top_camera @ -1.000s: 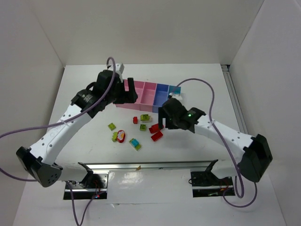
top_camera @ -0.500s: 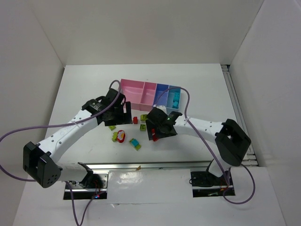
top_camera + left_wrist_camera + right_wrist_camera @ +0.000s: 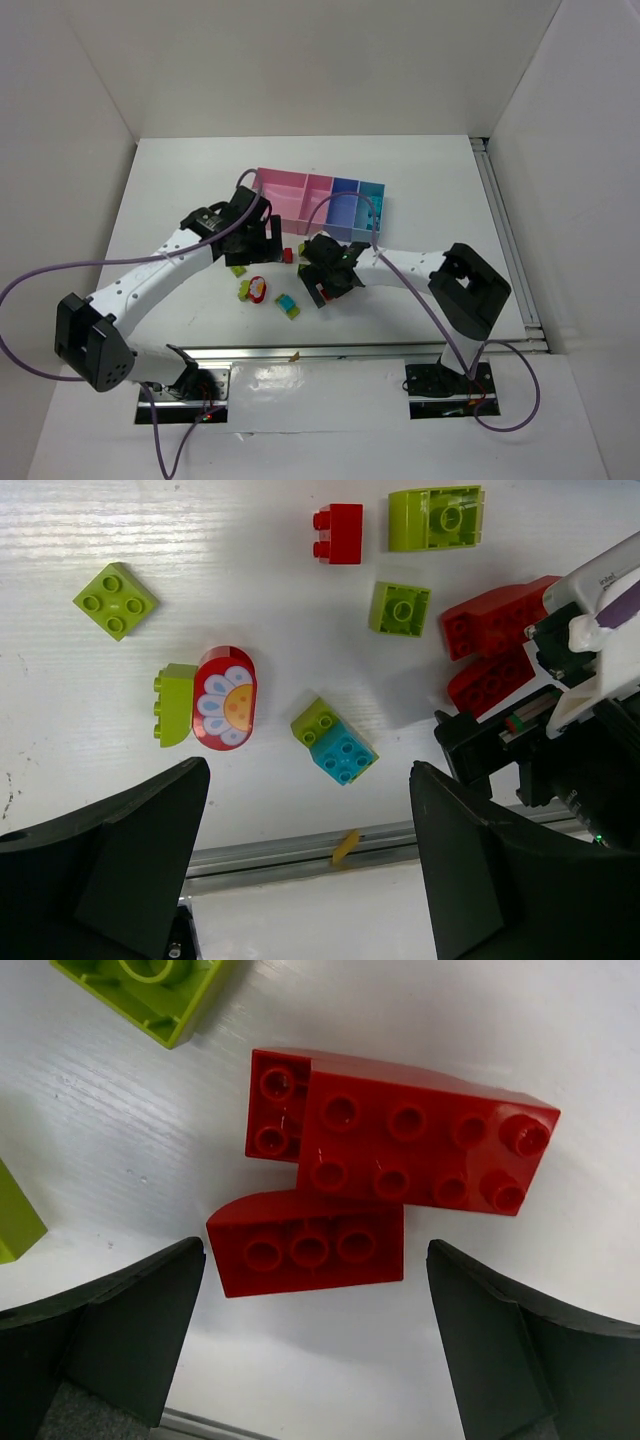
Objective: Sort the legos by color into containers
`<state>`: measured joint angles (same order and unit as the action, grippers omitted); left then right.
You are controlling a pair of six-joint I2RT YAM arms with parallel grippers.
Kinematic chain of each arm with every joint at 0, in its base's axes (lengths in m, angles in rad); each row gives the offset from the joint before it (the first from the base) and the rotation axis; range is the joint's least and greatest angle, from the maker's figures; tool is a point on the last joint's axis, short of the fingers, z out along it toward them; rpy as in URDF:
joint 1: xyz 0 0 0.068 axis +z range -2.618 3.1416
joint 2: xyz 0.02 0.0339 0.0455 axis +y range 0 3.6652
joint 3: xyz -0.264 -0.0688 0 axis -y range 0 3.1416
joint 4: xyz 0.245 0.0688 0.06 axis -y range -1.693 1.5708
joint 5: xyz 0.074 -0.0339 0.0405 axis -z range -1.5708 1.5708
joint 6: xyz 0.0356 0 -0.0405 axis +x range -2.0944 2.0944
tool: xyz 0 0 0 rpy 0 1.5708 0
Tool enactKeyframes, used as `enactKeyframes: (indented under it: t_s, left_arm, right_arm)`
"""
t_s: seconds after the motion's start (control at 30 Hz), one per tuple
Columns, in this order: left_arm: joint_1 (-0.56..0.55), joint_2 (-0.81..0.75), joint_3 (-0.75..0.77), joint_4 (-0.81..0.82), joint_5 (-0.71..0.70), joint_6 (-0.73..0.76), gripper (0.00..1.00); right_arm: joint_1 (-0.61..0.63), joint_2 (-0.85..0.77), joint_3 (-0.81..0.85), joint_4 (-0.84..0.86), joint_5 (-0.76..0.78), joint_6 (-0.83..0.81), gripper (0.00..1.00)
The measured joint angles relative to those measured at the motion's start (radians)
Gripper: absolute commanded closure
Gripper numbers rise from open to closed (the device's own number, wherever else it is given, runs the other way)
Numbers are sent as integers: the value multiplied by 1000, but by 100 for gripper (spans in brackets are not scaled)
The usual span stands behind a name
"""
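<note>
In the right wrist view, the large red studded plastic brick [image 3: 400, 1155] is glossy, with highlights on its studs. The smaller red curved plastic brick [image 3: 310, 1245] at its 7 o'clock shines likewise. The lime green plastic brick [image 3: 140, 985] at 11 o'clock looks smooth. The white table top [image 3: 560, 1290] is matt with fine parallel grain. The fingers [image 3: 110, 1330] of the right gripper [image 3: 315, 1250] are dull black, probably plastic. The red plastic brick with a printed flower face [image 3: 224, 697] is glossy. The silver rail [image 3: 320, 352], at 6 o'clock in the top view, gleams like metal.
</note>
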<state>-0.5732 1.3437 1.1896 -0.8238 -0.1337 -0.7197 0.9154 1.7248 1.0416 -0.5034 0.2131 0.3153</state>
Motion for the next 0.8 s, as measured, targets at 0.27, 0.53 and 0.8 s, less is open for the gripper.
enactKeyframes:
  t_s: [0.27, 0.53, 0.8]
  left_arm:
    - [0, 30, 8, 1, -13, 5, 8]
    - [3, 30, 49, -7, -48, 6, 8]
    - [110, 29, 118, -24, -91, 22, 7]
  right_arm:
    - [-39, -2, -38, 76, -55, -52, 25]
    - [-46, -33, -56, 94, -76, -74, 41]
    - [-129, -205, 82, -24, -26, -47, 41]
